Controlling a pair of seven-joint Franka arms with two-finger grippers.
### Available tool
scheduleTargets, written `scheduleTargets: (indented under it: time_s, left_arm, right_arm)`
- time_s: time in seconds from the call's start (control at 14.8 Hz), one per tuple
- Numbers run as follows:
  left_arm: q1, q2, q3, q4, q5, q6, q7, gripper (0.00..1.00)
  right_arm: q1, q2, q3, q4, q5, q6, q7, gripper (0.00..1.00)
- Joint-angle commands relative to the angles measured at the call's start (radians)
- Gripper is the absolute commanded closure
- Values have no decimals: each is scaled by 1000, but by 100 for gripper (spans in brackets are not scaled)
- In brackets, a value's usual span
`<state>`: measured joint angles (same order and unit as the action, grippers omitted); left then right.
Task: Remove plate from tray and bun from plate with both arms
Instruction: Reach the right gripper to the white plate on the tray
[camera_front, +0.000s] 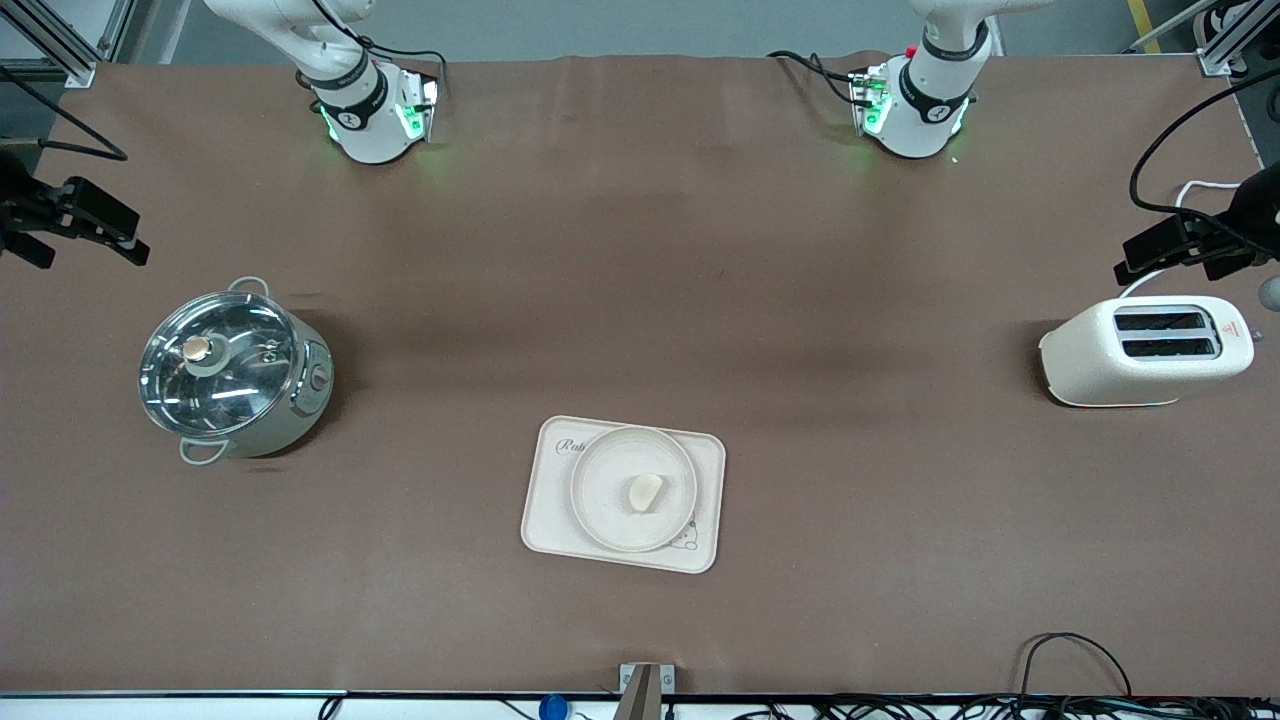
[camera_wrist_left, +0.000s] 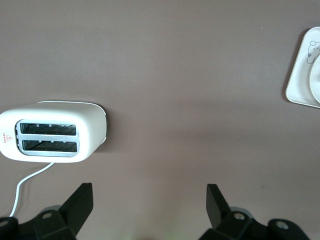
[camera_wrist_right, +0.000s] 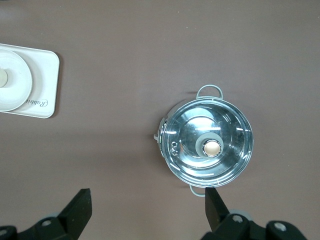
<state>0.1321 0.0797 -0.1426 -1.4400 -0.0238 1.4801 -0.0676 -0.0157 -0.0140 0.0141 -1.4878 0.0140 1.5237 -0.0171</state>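
The round cream plate (camera_front: 600, 500) sits on the rectangular cream tray (camera_front: 548, 530) in the middle of the table, near the front camera. The small pale bun (camera_front: 645, 492) lies on the plate. My left gripper (camera_wrist_left: 150, 190) is open and empty, high over bare table between the toaster and the tray. My right gripper (camera_wrist_right: 148, 192) is open and empty, high over bare table beside the pot. Both grippers show in the front view. The tray's edge shows in the left wrist view (camera_wrist_left: 300, 75). The tray (camera_wrist_right: 42, 85) and plate (camera_wrist_right: 17, 85) show in the right wrist view.
A steel pot with a glass lid (camera_front: 232, 372) stands toward the right arm's end of the table. A white toaster (camera_front: 1145, 350) with a cord stands toward the left arm's end. Black mounted gear (camera_front: 70, 215) (camera_front: 1190, 245) overhangs both table ends.
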Motion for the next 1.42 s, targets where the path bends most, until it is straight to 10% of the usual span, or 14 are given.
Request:
scheduleTargets:
  time_s: [0.0,0.54,0.88,1.36]
  left_arm:
    - [4,-3,3,7,-5,-3,18,0]
    - [-8,-12,-9,9,-1,-6,61,0]
    - [-11,-11,-26,16,1,-7,57,0]
    - [-14,-9,-60,35,2,-6,46,0]
  right_arm:
    - [2,6,-6,6,7,13,-14,0]
    - [140,132,0,0,50,53,3,0]
    - [284,398,1,-5,256,370,261,0]
    - [453,794,12,32,270,1031,498,0]
